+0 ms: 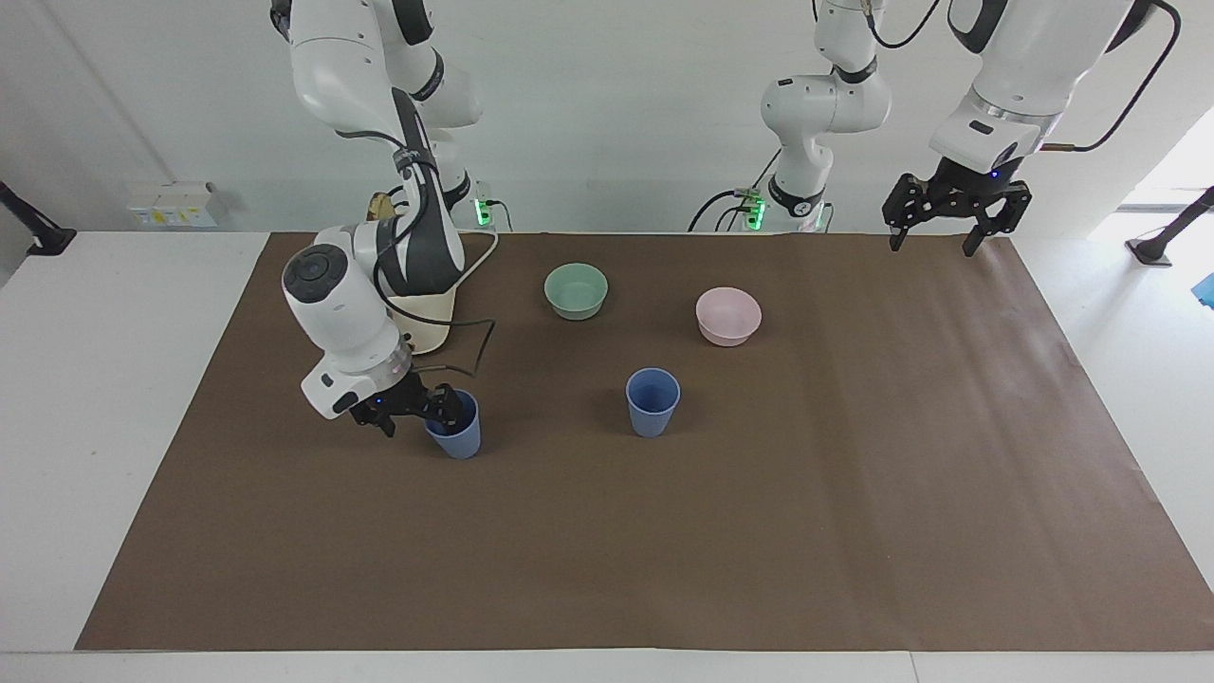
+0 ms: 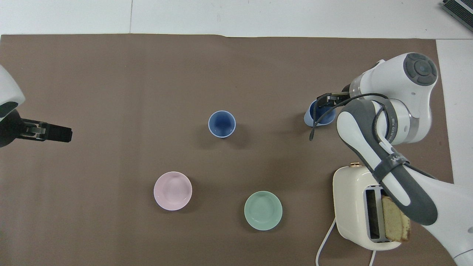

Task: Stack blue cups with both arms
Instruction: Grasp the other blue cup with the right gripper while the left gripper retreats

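Two blue cups stand upright on the brown mat. One cup [image 1: 461, 434] [image 2: 309, 119] is toward the right arm's end, the other [image 1: 652, 401] [image 2: 221, 124] near the middle. My right gripper [image 1: 417, 415] [image 2: 324, 102] is down at the first cup, open, one finger in its mouth and the other outside its wall. The cup rests on the mat. High over the mat's corner at the left arm's end hangs my left gripper [image 1: 953, 216] [image 2: 67, 134], open with nothing in it.
A green bowl [image 1: 576, 290] [image 2: 263, 210] and a pink bowl [image 1: 727, 315] [image 2: 172, 190] sit nearer to the robots than the cups. A cream toaster [image 1: 429, 327] [image 2: 351, 207] holding a bread slice [image 2: 395, 221] stands beside the right arm, its cord trailing.
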You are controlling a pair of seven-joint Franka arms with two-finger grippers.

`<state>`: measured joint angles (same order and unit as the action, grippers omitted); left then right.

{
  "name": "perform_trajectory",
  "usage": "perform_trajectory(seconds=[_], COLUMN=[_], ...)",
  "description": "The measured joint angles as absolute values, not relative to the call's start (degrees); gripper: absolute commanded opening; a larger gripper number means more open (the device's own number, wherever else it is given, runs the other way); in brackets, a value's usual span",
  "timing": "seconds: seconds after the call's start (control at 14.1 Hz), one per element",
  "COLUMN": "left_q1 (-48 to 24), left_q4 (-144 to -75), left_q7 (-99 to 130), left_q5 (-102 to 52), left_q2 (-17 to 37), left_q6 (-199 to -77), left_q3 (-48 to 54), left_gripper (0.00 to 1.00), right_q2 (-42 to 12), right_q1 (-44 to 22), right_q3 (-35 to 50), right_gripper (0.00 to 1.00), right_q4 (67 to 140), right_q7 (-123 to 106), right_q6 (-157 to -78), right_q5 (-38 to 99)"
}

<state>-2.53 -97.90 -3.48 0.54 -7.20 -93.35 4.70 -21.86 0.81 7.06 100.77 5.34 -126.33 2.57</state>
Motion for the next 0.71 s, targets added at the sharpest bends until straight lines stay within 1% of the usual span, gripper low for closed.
perform_trajectory(seconds=[0.07, 0.14, 0.43, 0.71], left_q1=[-2.52, -2.51, -2.28, -1.62], left_q4=[-97.66, -96.63, -89.00, -87.76], left_q7=[-3.33, -3.25, -3.13, -3.12], left_q5=[0.29, -0.18, -1.16, -1.21], left_q2=[-7.13, -7.02, -5.03, -3.75], left_q6=[-93.14, -92.17, -86.53, -86.66], left_q3=[4.68, 4.64, 4.29, 3.83], left_gripper=[1.00, 1.00, 1.00, 1.00], right_q2=[-21.98, -21.99, -21.99, -21.99], right_q1=[0.70, 0.43, -0.26, -0.31], right_q3=[7.06, 7.06, 7.07, 7.06], right_gripper=[0.11, 0.00, 0.00, 0.00], right_q4=[100.78, 100.77, 100.77, 100.66], right_q7=[5.33, 5.33, 5.33, 5.33], right_q6=[-126.45, -126.51, -127.03, -127.22], right_q5=[2.57, 2.57, 2.57, 2.56])
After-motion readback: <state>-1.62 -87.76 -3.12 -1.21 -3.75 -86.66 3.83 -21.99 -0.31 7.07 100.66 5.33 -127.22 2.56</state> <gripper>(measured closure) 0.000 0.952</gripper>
